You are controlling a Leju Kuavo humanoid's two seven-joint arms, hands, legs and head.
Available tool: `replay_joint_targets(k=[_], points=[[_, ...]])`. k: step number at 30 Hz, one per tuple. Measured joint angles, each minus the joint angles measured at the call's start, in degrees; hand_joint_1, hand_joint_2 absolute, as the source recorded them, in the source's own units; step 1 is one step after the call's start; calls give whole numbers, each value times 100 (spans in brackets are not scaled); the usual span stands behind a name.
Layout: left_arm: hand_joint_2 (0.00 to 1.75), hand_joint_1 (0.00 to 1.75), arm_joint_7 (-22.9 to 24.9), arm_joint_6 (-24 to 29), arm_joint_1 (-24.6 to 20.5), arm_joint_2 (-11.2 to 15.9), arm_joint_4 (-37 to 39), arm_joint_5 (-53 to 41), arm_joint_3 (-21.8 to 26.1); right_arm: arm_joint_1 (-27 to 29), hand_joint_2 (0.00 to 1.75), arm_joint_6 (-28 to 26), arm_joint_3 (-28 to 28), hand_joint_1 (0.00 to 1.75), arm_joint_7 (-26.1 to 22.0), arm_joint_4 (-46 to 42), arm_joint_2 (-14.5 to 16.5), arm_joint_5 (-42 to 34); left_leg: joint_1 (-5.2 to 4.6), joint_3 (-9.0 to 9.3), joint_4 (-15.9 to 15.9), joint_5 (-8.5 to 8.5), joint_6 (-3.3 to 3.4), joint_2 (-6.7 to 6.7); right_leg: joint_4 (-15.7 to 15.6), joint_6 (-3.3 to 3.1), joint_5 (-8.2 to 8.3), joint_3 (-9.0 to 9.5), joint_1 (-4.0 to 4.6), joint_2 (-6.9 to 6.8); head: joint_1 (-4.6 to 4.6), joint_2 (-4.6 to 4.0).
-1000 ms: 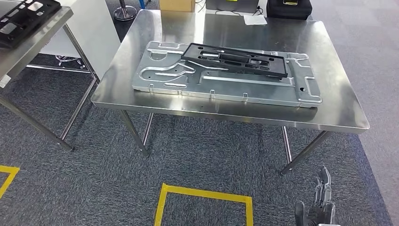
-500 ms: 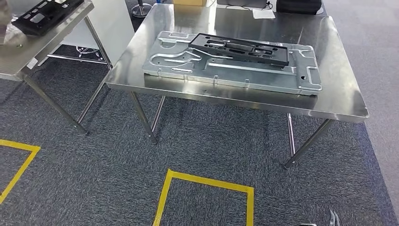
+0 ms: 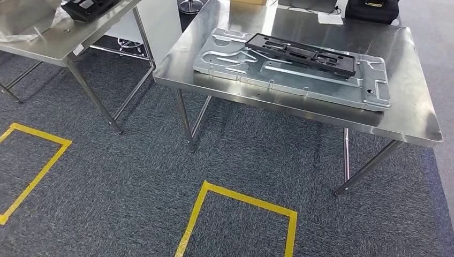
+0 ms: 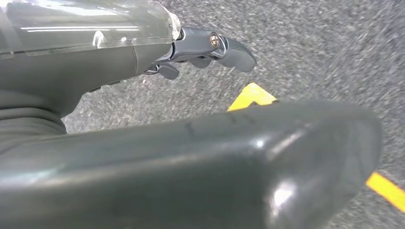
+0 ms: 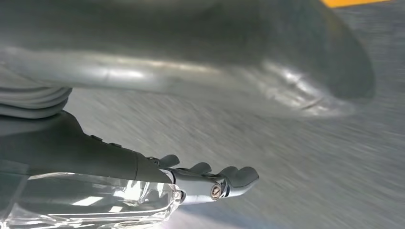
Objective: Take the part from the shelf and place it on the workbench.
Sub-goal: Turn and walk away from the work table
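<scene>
Camera has swung left since the earlier frames: the whole scene sits further right and higher in the head view, and the right hand that showed at the lower edge a second ago is out of that view. Things on the tables hold their places relative to each other.

Grey carpet floor (image 3: pixel 107 176) with yellow tape squares (image 3: pixel 239 199) marked on it. Steel workbench (image 3: pixel 412 115) stands ahead, right of centre. A second steel table (image 3: pixel 51 45) stands to the left, apart from the workbench.

On the workbench lies a large silver stamped metal panel (image 3: pixel 251 72), flat. A long black plastic part (image 3: pixel 300 53) rests on top of the panel, along its far side. Another black part (image 3: pixel 88 6) lies on the left table at the frame's top edge, cut off. A black case (image 3: pixel 372 9) and a sheet of paper (image 3: pixel 330 18) sit at the workbench's far edge.

Left hand (image 4: pixel 205 47) hangs over the carpet, fingers loosely extended, holding nothing. Right hand (image 5: pixel 210 183) likewise over blurred carpet, fingers stretched out together, empty.
</scene>
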Motion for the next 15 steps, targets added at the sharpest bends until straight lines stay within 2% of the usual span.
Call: replay_joint_targets(k=[1,2,4,6,8,10,11,12,13,15], points=[[0,0,30,16,-5,-1,0,-19,0,-31,0,44,-72,0,263,150,-26,16,-2,-45,51,7,-35,-33,-269,-28,56,149,-6,58,-6,0],[0,0,61,37,-8,-1,-1,-37,0,-59,0,85,-128,0,488,277,-42,37,-9,-81,86,17,-72,-60,-382,-67,62,198,2,96,-12,0],[0,0,133,78,0,0,-1,-77,-1,-108,0,171,-221,0,923,502,-65,73,-4,-121,99,58,-149,-110,-363,-170,95,163,24,35,-22,0],[0,0,220,114,14,0,1,-118,-4,-150,0,270,-300,0,1293,685,-76,99,17,-188,221,-29,-211,-57,-371,-263,148,135,29,-55,-30,0],[0,0,302,153,16,-2,1,-157,-10,-169,0,354,-361,0,1517,817,-77,117,31,-396,741,-396,-259,78,-378,-330,192,84,29,-161,-52,0],[0,0,371,182,19,-9,1,-197,-16,-171,0,433,-404,0,1600,911,-76,120,43,-672,1491,-805,-296,144,-373,-353,220,26,50,-274,-63,0],[0,0,401,191,25,-14,1,-214,-19,-173,0,481,-419,0,1609,949,-77,121,47,-726,1716,-897,-302,158,-370,-355,231,3,63,-332,-63,0],[0,0,425,196,33,-19,1,-236,-21,-177,0,537,-428,0,1595,980,-77,123,48,-670,1727,-882,-294,171,-366,-354,240,-14,74,-389,-63,0],[0,0,443,200,39,-20,1,-251,-23,-184,0,591,-435,0,1569,1004,-77,129,45,-497,1504,-772,-271,193,-363,-350,246,-21,86,-441,-63,0],[0,0,453,203,38,-13,1,-278,-31,-202,0,699,-436,0,1474,1040,-74,155,6,25,666,-499,-176,335,-358,-334,253,-16,115,-536,-61,0]])
